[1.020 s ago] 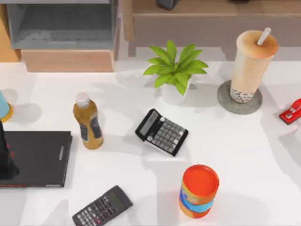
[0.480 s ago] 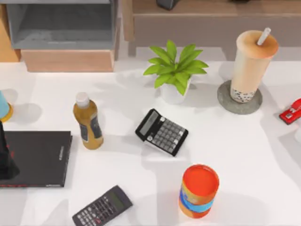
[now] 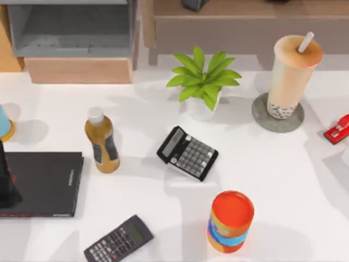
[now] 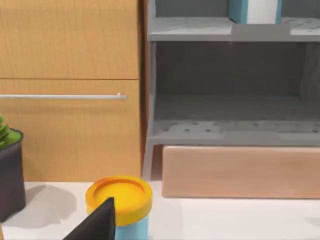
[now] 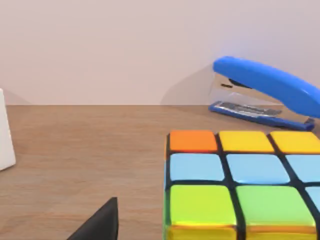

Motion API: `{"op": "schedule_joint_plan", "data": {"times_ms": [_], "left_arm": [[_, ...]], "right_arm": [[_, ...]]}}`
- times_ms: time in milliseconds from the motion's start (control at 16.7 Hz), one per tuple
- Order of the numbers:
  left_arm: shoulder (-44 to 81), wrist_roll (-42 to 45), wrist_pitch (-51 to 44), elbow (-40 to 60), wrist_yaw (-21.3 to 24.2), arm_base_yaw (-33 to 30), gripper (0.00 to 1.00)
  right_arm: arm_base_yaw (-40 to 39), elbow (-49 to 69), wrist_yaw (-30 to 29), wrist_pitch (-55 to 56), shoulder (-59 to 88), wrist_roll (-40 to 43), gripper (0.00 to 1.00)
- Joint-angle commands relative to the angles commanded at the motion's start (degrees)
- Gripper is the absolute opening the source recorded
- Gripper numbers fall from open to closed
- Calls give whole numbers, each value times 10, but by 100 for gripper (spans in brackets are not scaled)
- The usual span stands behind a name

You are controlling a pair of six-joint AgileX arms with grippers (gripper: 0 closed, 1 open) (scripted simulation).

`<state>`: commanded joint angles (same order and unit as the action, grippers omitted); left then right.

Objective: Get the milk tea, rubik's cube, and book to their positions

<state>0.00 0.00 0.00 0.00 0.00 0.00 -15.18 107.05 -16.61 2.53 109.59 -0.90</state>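
The white table runs back to a wooden cabinet with a grey open shelf unit and a wooden ledge. The tall clear cup of peach-beige milk tea stands on a round grey coaster, beside a potted green plant.

The left gripper, a dark shape at the table's left edge, sits over a flat black book; I cannot tell how its fingers stand. Ahead of it is a blue jar with a yellow lid, and a teal-blue book stands on the shelf above.

Just ahead of the right gripper's dark finger, a multicoloured rubik's cube rests on a brown wooden surface, with a blue stapler beyond; its finger state I cannot tell.
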Motion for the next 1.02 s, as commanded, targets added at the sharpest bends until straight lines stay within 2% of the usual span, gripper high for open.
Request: {"op": "schedule_joint_plan", "data": {"times_ms": [180,660,840,1020], "left_arm": [[0,0,0,0,0,0,100],[0,0,0,0,0,0,100],[0,0,0,0,0,0,100],[0,0,0,0,0,0,100]], "right_arm": [[-5,-48,-7,12,-33,0,100],[4,-77,-2,14,-66,1,100],[17,-154,11,14,-147,3,100],[35,-281,32,8,-277,4,100]]}}
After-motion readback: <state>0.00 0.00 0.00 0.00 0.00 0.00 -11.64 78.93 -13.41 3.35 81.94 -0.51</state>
